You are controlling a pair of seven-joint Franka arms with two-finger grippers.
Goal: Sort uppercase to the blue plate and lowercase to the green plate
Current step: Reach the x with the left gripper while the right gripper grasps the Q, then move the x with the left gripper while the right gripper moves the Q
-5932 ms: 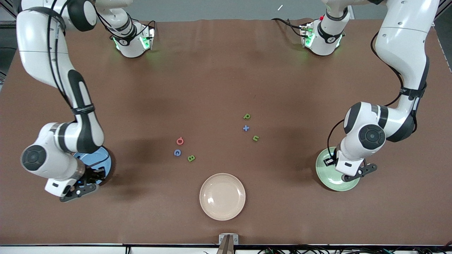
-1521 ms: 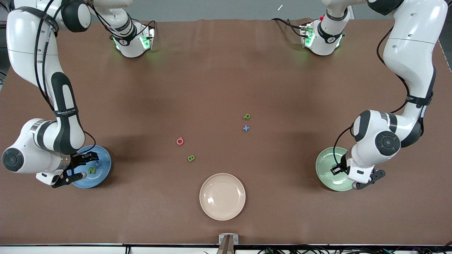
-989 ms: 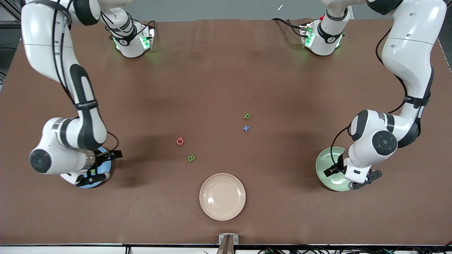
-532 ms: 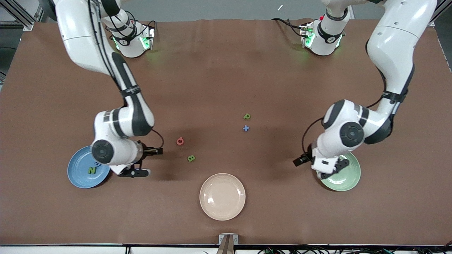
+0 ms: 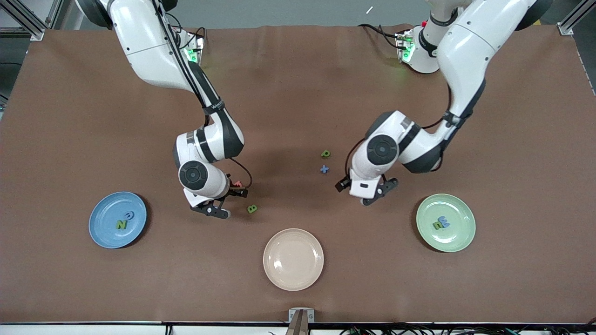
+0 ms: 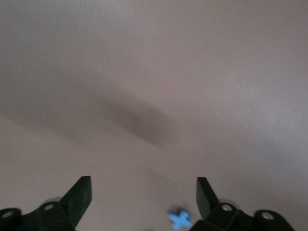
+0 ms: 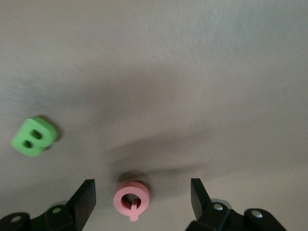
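Observation:
The pink Q (image 5: 237, 184) and green B (image 5: 252, 209) lie mid-table. My right gripper (image 5: 230, 202) is open just over the Q (image 7: 132, 196), which sits between its fingers; the B (image 7: 33, 136) is off to one side. The green p (image 5: 325, 153) and blue x (image 5: 324, 169) lie toward the left arm's end. My left gripper (image 5: 361, 191) is open and empty, well above the table near the x (image 6: 180, 219). The blue plate (image 5: 104, 232) holds the green N (image 5: 121, 224) and blue C (image 5: 129, 215). The green plate (image 5: 458, 237) holds the green n (image 5: 437, 225) and blue m (image 5: 445, 222).
An empty cream plate (image 5: 293, 259) sits nearest the front camera, between the two coloured plates. The brown table (image 5: 298, 93) is bare toward the robot bases.
The blue C and green n left the table and now lie on the blue and green plates. Both arms swung from their plates to the middle, the right over the Q, the left near the x.

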